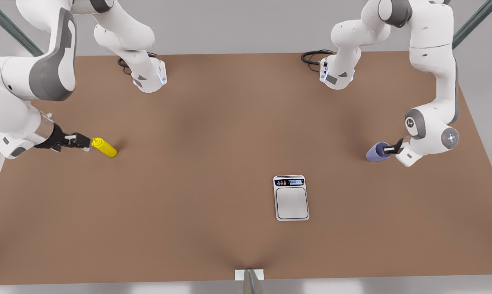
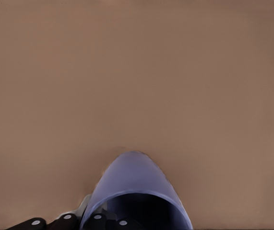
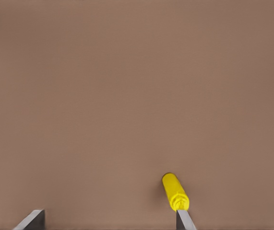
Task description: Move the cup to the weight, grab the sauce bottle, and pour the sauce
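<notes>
Got the left gripper over on the front view's right, closed on the rim of the small lavender-purple tapered tumbler cup, apparently one finger inside and one outside the wall, which makes sense for carrying it without tipping. Still need to get that cup onto the flat rectangular silver kitchen scale with the brushed metal plate, sitting well apart toward the middle of the brown table. Nothing lying between cup and scale, so probably a straight run. Over on the front view's left, found the right gripper spread wide open, right up against the nozzle end of the small bright yellow squeeze bottle. Going by the right wrist view, looks like the bottle sits by one fingertip instead of centred between the two, so probably needs lining up before closing. No sauce out yet. Also spotted black cables coiled by the arm bases at the far edge, well out of the way.
</notes>
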`<state>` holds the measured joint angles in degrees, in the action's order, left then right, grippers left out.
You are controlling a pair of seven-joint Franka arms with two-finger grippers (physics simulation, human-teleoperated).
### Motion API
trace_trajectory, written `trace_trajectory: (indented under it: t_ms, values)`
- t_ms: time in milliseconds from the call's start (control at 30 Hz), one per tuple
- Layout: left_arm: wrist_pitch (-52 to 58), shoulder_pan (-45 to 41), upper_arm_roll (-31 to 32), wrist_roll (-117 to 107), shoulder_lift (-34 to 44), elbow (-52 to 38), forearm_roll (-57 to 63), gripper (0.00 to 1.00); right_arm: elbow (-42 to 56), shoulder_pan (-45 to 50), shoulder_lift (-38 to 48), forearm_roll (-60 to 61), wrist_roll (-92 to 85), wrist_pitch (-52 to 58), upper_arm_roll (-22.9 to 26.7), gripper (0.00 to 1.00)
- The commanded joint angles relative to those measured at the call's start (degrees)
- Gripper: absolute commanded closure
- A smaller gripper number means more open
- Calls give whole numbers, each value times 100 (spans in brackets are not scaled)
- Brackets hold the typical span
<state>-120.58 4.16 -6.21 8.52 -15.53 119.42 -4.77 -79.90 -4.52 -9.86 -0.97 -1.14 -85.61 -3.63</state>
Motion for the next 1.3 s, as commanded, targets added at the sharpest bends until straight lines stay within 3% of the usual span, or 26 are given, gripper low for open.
trace_trajectory:
  t_ms: [0, 100, 200, 300, 400, 500, 633, 667, 833, 900, 933, 967, 1133, 1200, 1267]
  values:
    - [43, -29, 155, -332, -11, -120, -297, 79, 97, 3, -77, 9, 0, 79, 46, 0]
    - [851, -381, 814, -1933, -547, -1517, -297, 79, 652, 56, -570, 835, 624, 624, 688, 0]
    - [1045, -548, 1579, -3594, -1364, -2906, -209, 79, 687, -32, -886, 2197, 1441, 1169, 1663, 0]
    - [940, -1427, 1570, -4693, -2111, -3741, -174, 79, 2, -515, -1115, 3840, 2830, 1678, 2516, 0]
    - [624, -1708, 1570, -4755, -2674, -4295, -209, 79, -1395, -752, -1106, 4693, 3068, 1837, 3193, 0]
    - [430, -1981, 1570, -4781, -2912, -4550, -244, 79, -1792, -1121, -1457, 5142, 3006, 1793, 3430, 0]
    - [404, -2104, 1570, -4763, -3008, -4586, -244, 79, -1432, -2017, -2739, 6187, 3023, 2065, 3317, 0]
    - [377, -2104, 1562, -4755, -3026, -4586, -235, 79, -1405, -2272, -2960, 6249, 3024, 2127, 2974, 0]
    - [377, -2104, 1509, -4702, -3026, -4586, -200, 78, -1546, -2247, -3259, 6205, 2523, 2663, 2437, 0]
    - [333, -2104, 1509, -4711, -3026, -4586, -200, 69, -1677, -2255, -3312, 6188, 2531, 2724, 2376, 0]
    - [307, -2104, 1509, -4737, -3026, -4586, -200, 55, -1818, -2255, -3295, 6144, 2575, 2786, 2376, 0]
    - [307, -2104, 1509, -4755, -3026, -4586, -200, 52, -1862, -2229, -3303, 6118, 2593, 2777, 2376, 0]
    - [316, -2095, 1500, -4763, -3017, -4621, -200, 50, -1888, -2212, -3303, 5767, 2602, 2426, 2165, 0]
    - [325, -2095, 1500, -4799, -3008, -4629, -209, 36, -1888, -2220, -3303, 5441, 2619, 2408, 2173, 0]
    - [369, -2095, 1509, -4807, -2973, -4629, -235, 9, -1888, -2229, -3321, 5388, 2619, 2382, 2173, 0]
